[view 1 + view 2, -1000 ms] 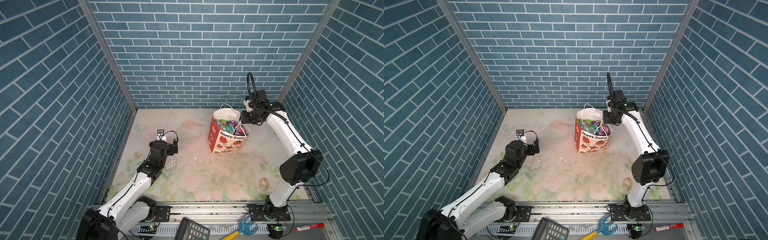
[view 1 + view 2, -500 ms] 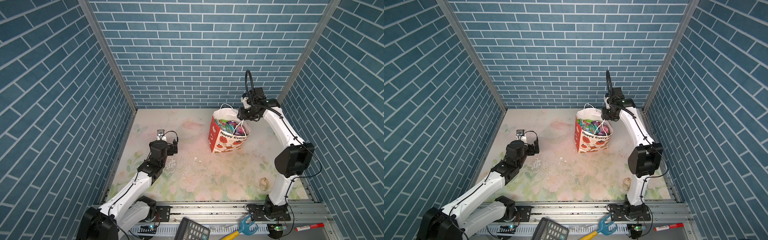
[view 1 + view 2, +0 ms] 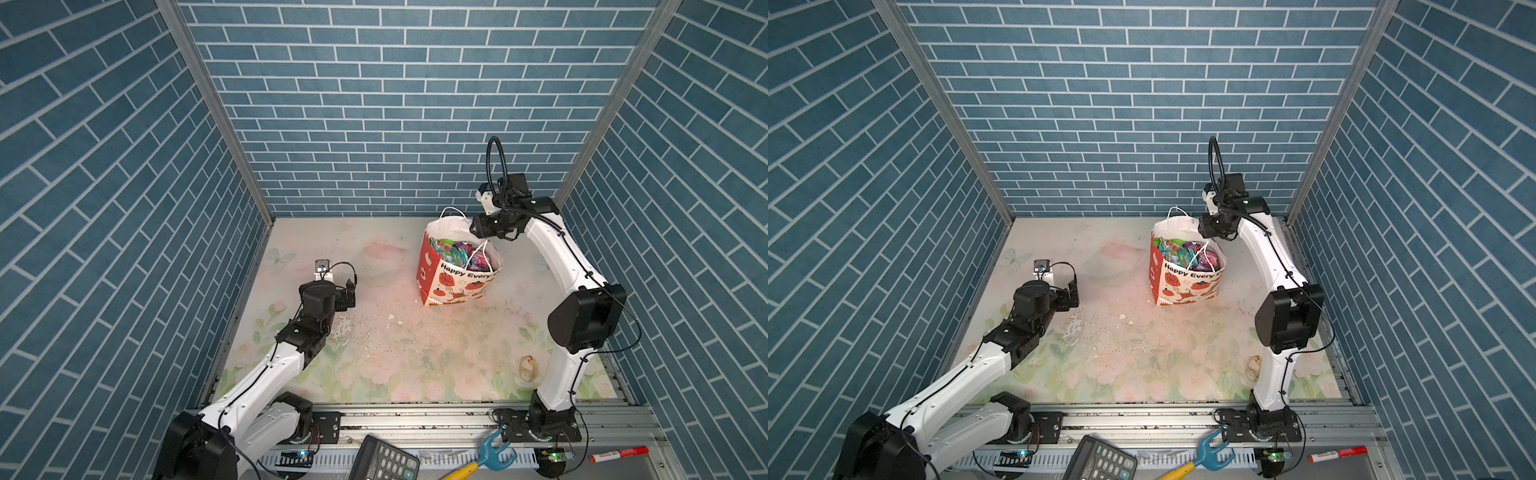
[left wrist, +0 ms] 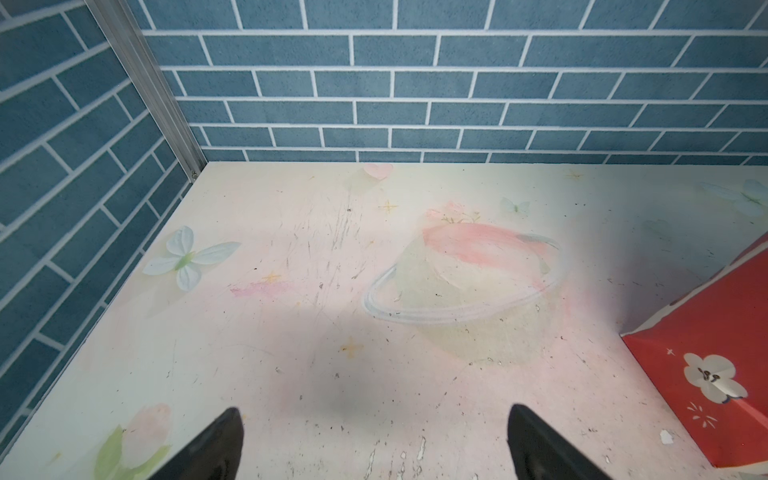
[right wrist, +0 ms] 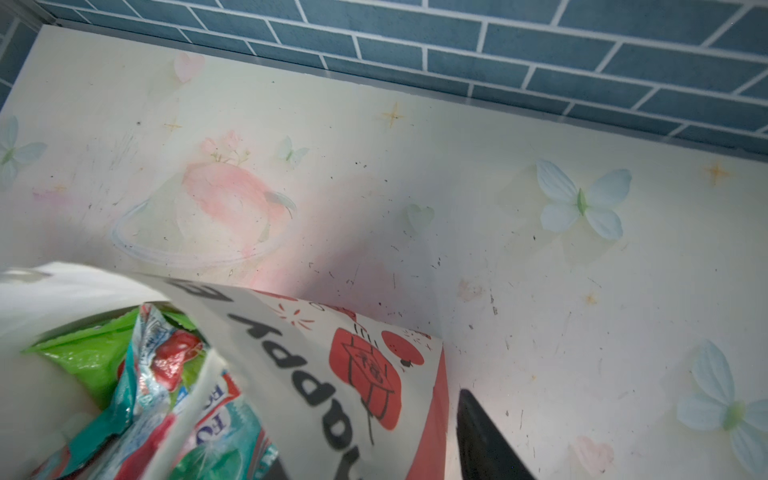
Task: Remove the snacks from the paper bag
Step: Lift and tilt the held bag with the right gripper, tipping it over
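**Snacks in bag, right fingers at rim**

My left fingers stand wide apart, holding nothing, over the worktop. Right of centre, near the back wall, the paper bag stands upright, snacks heaped inside. My right fingers straddle its far rim; whether they grip it I cannot tell

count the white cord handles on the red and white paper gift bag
2. One white cord handle stands up from the far rim of the paper gift bag; the other droops inward over the colourful crinkly snack packets. None seems hidden.
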### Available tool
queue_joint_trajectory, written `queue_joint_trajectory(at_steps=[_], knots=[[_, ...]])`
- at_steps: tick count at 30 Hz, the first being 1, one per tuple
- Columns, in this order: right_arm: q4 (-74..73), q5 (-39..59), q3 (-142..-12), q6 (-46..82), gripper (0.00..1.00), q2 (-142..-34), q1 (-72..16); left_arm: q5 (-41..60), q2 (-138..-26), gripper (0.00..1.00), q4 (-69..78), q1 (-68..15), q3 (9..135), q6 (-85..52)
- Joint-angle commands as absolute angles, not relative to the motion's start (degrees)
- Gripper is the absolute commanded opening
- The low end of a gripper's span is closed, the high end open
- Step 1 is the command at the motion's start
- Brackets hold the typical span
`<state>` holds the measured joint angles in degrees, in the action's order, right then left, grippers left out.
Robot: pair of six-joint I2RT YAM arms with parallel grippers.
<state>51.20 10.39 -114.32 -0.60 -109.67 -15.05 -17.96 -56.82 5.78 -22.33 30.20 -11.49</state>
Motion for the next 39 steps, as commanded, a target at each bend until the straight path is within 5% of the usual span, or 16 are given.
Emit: queue_joint_trajectory(at_steps=[1, 10, 25, 35, 39], knots=[[49.99, 14.18, -116.31, -6.71, 0.50, -110.39, -15.00, -18.11, -57.35, 1.00, 4.84, -22.60, 30.71, -10.85], [49.65, 22.44, -116.18, -13.11, 0.53, -111.18, -15.56, -18.37, -58.11, 0.99, 4.23, -22.60, 31.56, -10.63], [54.33, 18.65, -124.28, -21.55, 0.53, -116.69, -19.16, -18.06, -58.01, 1.00, 1.91, -22.59, 33.40, -11.24], [56.54, 16.27, -126.08, -23.84, 0.03, -118.08, -19.17, -18.10, -57.66, 1.00, 1.00, -22.59, 34.31, -11.40], [55.86, 12.78, -125.54, -22.80, 0.00, -117.70, -19.07, -17.63, -57.93, 1.00, 0.79, -22.66, 34.83, -11.90]])
